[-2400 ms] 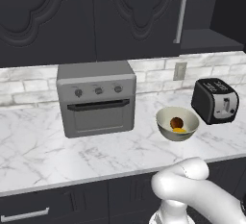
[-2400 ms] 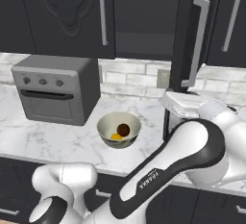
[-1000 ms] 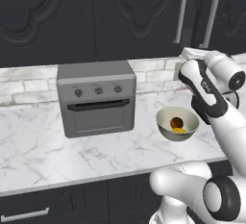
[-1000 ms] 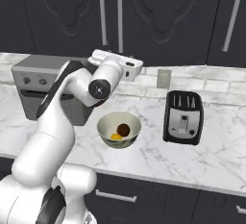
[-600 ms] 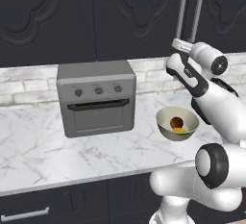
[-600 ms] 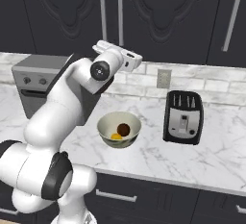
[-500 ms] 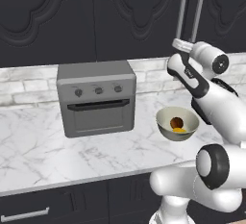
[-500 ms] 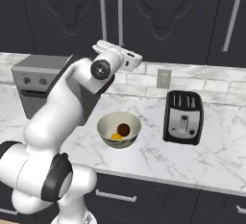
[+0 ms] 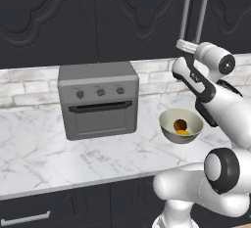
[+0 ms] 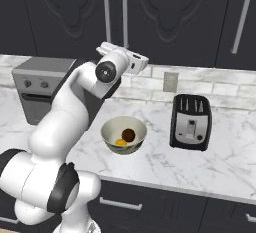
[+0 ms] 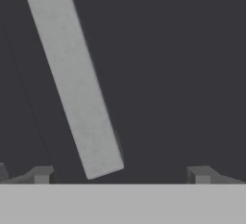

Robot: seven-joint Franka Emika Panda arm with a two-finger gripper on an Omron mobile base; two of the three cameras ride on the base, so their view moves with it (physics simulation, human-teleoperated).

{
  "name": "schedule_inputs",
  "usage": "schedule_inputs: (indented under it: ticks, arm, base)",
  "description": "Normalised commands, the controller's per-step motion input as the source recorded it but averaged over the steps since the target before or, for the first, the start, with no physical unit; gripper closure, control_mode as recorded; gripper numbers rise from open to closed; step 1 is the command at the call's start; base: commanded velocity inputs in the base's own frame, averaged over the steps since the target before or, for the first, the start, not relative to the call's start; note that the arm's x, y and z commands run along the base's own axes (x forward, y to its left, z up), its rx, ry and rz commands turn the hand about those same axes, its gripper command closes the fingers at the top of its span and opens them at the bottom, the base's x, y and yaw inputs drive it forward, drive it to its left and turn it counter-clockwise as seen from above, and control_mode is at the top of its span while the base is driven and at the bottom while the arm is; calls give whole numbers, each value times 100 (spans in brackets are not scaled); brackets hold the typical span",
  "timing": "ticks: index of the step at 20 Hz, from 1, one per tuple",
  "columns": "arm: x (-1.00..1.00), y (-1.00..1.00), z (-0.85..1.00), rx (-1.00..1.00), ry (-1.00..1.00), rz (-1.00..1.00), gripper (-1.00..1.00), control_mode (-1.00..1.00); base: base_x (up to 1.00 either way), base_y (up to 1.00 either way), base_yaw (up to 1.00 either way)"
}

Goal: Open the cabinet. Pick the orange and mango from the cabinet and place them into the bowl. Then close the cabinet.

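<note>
The arm rises from the base, bends at the elbow over the table point(image 9: 44, 153) and reaches up to the cabinet point(image 9: 142, 16), whose doors are shut. The end effector point(image 11: 120, 172) sits at the lower ends of the two silver handles point(image 9: 185, 11); its fingers point(image 11: 41, 174) stand spread wide, released, gripping nothing. In the hand view one handle crosses at a slant between the fingertips, its lower end just above them. The bowl point(image 10: 111, 138) rests on the table between the toaster oven point(image 9: 98, 100) and toaster point(image 10: 190, 122). The orange point(image 10: 129, 135) and mango point(image 10: 121, 142) lie inside it, touching.
</note>
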Motion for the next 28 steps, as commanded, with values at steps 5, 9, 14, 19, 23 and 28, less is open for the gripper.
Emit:
schedule_inputs:
  ticks: [5, 9, 14, 19, 23, 28]
  arm:
    - [69, 3, -71, -10, -1, -7, -100, -100]
    - [-3, 3, 0, 0, 0, 0, -100, -100]
    - [0, 0, 0, 0, 0, 0, -100, -100]
    - [-2, 0, 0, 0, -2, 0, -100, -100]
    - [-50, 45, -3, -11, -6, 6, -100, -100]
    - [-7, 61, 0, -13, 1, 11, -100, -100]
  base:
    - [0, 0, 0]
    - [0, 0, 0]
    - [0, 0, 0]
    - [0, 0, 0]
    - [0, 0, 0]
    - [0, 0, 0]
